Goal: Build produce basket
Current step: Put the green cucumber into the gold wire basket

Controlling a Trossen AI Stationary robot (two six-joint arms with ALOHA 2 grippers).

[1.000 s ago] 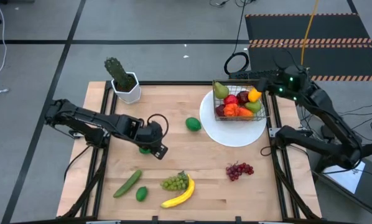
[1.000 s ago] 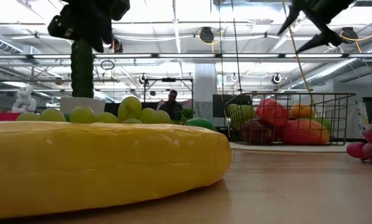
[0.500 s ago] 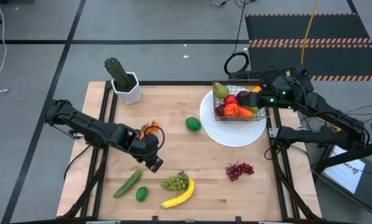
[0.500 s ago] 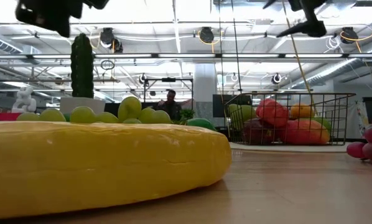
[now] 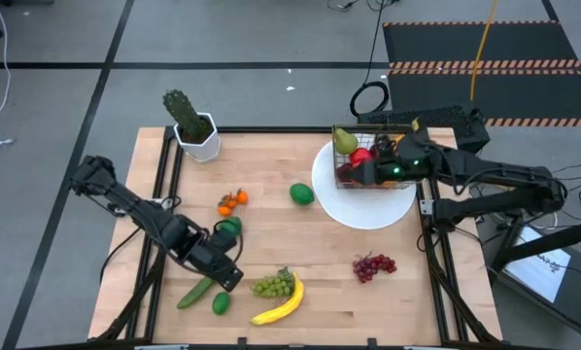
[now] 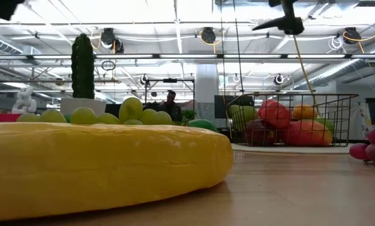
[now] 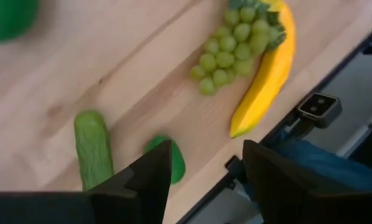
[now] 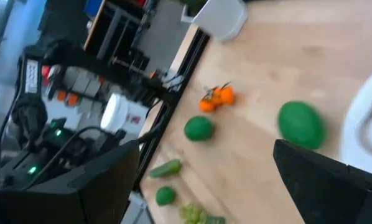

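Observation:
The wire basket (image 6: 338, 95) stands on a white plate (image 5: 368, 209) at the table's far right, holding a pear (image 5: 344, 141), a red apple (image 5: 361, 156) and other fruit. My right gripper (image 5: 354, 173) hovers open above the basket, hiding much of it. My left gripper (image 5: 230, 279) hangs open near the front left, above a cucumber (image 7: 93, 149) and a lime (image 7: 170, 158). Green grapes (image 5: 273, 285) and a banana (image 5: 281, 303) lie beside it. A second lime (image 5: 230, 227), small oranges (image 5: 232, 201), a green fruit (image 5: 301, 193) and purple grapes (image 5: 373, 264) lie loose on the table.
A potted cactus (image 5: 188, 122) stands in a white pot at the far left corner. Bare wood lies between the loose fruit in the table's middle. Black frame rails run along the left and right edges.
My left gripper has swung from the table's middle toward the near edge, uncovering the small oranges and leaving a lime lying where it was. My right gripper has swung from beyond the basket's far right corner toward the table's left and now hangs over the basket.

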